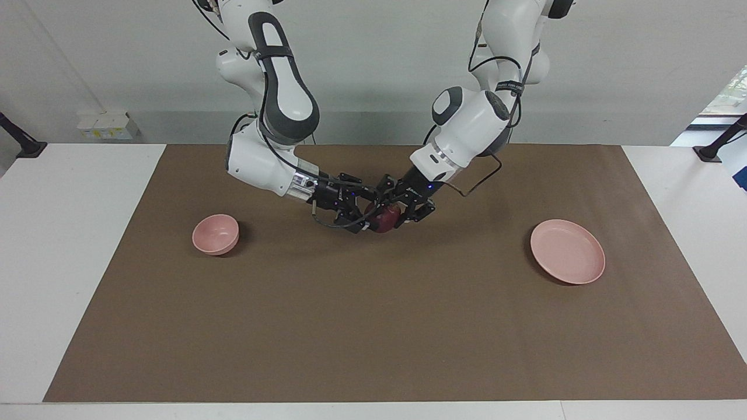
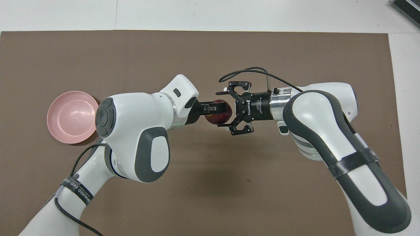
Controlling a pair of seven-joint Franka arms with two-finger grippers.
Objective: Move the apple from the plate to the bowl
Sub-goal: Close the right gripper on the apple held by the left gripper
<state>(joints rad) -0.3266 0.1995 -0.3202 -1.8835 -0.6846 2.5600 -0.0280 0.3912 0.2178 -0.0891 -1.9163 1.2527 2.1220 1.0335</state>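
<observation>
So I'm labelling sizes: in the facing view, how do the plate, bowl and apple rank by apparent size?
1. Plate, clearly widest.
2. Bowl.
3. Apple, smallest; it is raised above the table and partly hidden by the grippers, so only part of it shows.

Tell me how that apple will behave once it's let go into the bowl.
Round, so the apple would probably roll about inside the bowl before settling. It looks firm; the left claw pinches it without denting. Its glossy skin may slip during handover to the open right claw.
</observation>
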